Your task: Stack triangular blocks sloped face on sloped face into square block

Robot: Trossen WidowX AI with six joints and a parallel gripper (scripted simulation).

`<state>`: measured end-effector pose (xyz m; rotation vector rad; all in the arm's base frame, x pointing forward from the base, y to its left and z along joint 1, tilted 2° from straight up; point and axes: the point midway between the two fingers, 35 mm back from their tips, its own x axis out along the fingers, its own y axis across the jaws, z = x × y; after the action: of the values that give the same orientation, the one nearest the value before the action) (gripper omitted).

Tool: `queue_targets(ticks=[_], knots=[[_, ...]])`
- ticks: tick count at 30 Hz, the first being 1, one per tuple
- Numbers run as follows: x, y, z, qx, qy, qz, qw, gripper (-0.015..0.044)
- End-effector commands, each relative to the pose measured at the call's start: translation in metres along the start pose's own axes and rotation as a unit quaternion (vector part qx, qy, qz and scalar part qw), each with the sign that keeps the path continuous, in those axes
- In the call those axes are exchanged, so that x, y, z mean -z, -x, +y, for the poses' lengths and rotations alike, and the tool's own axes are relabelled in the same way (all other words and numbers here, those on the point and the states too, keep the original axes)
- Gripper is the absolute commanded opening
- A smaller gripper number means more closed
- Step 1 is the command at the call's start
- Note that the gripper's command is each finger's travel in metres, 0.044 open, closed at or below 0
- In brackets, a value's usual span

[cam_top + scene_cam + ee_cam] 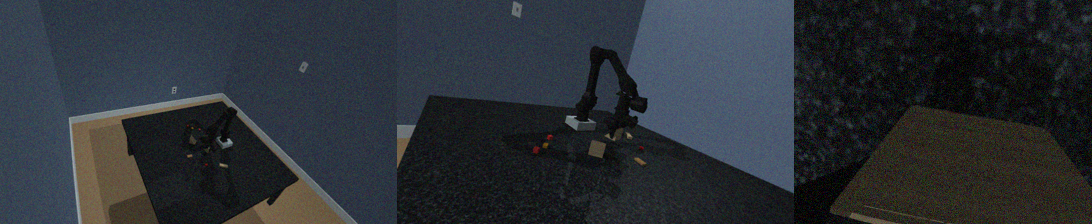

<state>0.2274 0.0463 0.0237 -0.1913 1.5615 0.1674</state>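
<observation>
Gripper clamped on one triangular block, low over the dark table.

Second triangular block rests on the table at the gripper's 8 o'clock, just beside, apart. In the wrist view the held block's tan face fills the lower frame.

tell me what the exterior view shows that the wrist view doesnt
Only the exterior view shows the whole arm on its white base, the tool shut on a triangular block, the second tan block standing apart in front of it, and the small red, yellow and tan pieces scattered about. Only the wrist view shows the held block's broad tan face close up, with a pale edge along its lower side. Both show the dark speckled table and the block in the tool.
</observation>
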Motion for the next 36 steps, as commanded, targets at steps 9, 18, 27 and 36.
queue_targets(ticks=[9, 18, 27, 36], knots=[[-0.0004, -0.0002, 0.0005, -0.002, -0.194, -0.002, 0.981, 0.0000], [-0.0005, -0.0002, 0.0006, -0.002, -0.309, -0.002, 0.951, 0.0000], [-0.0005, -0.0002, 0.0007, -0.003, -0.418, -0.002, 0.909, 0.0000], [-0.0006, -0.0002, 0.0008, -0.003, -0.506, -0.002, 0.863, 0.0000]])
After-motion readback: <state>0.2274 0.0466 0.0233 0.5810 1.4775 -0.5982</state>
